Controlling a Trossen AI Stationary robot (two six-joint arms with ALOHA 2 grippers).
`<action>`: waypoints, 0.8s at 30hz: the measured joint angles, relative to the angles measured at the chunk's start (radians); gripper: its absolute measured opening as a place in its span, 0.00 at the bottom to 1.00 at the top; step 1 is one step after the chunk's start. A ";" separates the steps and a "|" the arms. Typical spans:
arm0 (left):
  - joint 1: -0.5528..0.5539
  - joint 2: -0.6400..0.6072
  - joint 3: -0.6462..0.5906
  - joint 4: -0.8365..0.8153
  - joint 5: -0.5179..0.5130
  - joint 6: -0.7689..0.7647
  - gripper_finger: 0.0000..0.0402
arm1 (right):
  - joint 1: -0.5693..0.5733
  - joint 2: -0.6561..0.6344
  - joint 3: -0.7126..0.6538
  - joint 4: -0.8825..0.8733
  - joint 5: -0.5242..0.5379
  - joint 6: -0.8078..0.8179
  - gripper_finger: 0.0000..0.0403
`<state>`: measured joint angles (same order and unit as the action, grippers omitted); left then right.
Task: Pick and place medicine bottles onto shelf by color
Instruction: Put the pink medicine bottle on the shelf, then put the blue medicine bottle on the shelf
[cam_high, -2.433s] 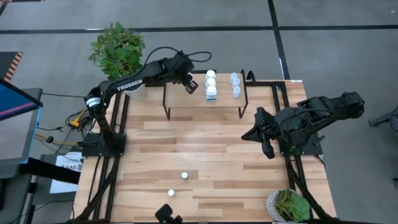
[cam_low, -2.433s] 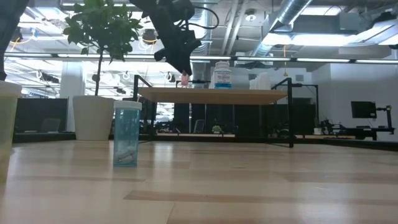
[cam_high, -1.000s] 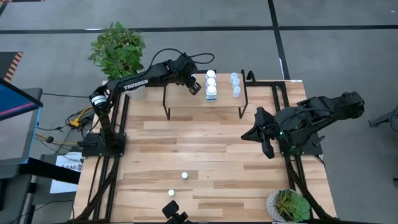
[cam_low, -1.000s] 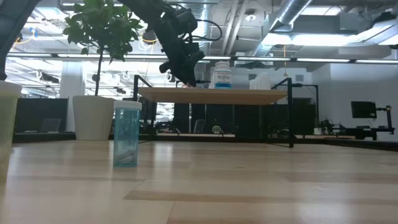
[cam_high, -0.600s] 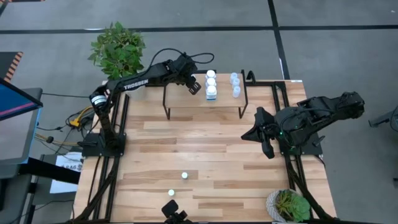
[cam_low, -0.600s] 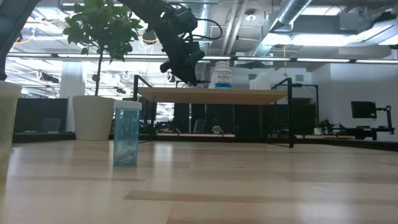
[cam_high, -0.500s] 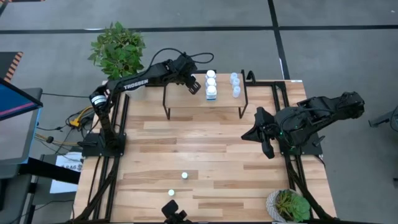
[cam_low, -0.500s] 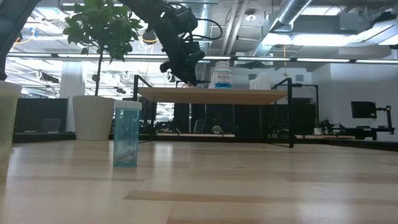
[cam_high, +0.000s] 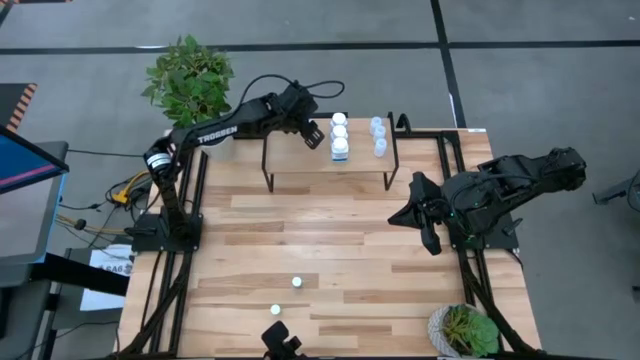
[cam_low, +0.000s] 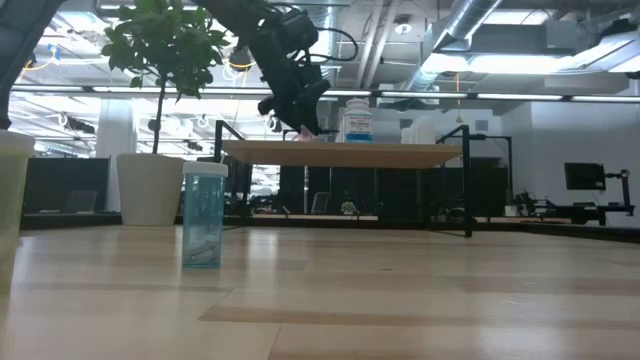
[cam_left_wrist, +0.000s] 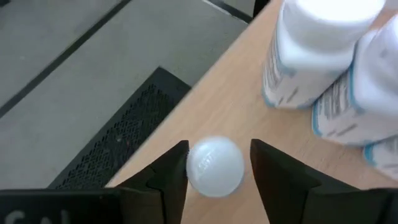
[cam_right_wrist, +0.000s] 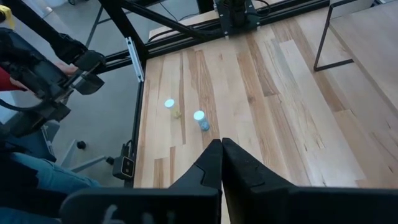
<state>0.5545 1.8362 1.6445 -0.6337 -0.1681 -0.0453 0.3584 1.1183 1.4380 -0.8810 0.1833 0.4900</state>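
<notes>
My left gripper (cam_left_wrist: 215, 163) is open over the far left part of the shelf (cam_high: 300, 168), a light wood top on black legs. A small pale bottle (cam_left_wrist: 215, 167) stands on the shelf between its fingers, with a narrow gap showing beside one finger. White bottles (cam_high: 340, 135) stand in a row just to its right, and pale blue ones (cam_high: 378, 136) farther right. Two more small bottles (cam_high: 297, 282) (cam_high: 275, 310) stand on the table near its front edge. My right gripper (cam_high: 430, 242) hovers shut at the table's right side.
A potted plant (cam_high: 190, 80) stands beyond the table's far left corner and another (cam_high: 465, 330) at its near right corner. A person's arm (cam_right_wrist: 37, 68) shows beside the table in the right wrist view. Bare wood lies between the shelf and the near bottles.
My left gripper came down toward the shelf's far left part with the small bottle, which now stands on the shelf top. Since then the arm has moved slightly, and in the low view its fingers look slightly farther apart.
</notes>
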 joint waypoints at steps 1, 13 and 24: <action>0.000 0.000 0.009 0.000 0.000 0.000 0.40 | 0.000 0.000 0.000 0.000 0.000 0.000 0.06; -0.004 0.000 0.173 -0.123 0.003 0.016 0.40 | 0.000 0.000 0.000 0.000 0.000 0.001 0.06; -0.115 -0.002 0.356 -0.333 0.042 -0.005 0.40 | 0.000 0.000 0.000 -0.001 0.000 0.003 0.06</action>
<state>0.4393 1.8347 2.0009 -0.9671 -0.1265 -0.0507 0.3584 1.1183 1.4380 -0.8819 0.1829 0.4929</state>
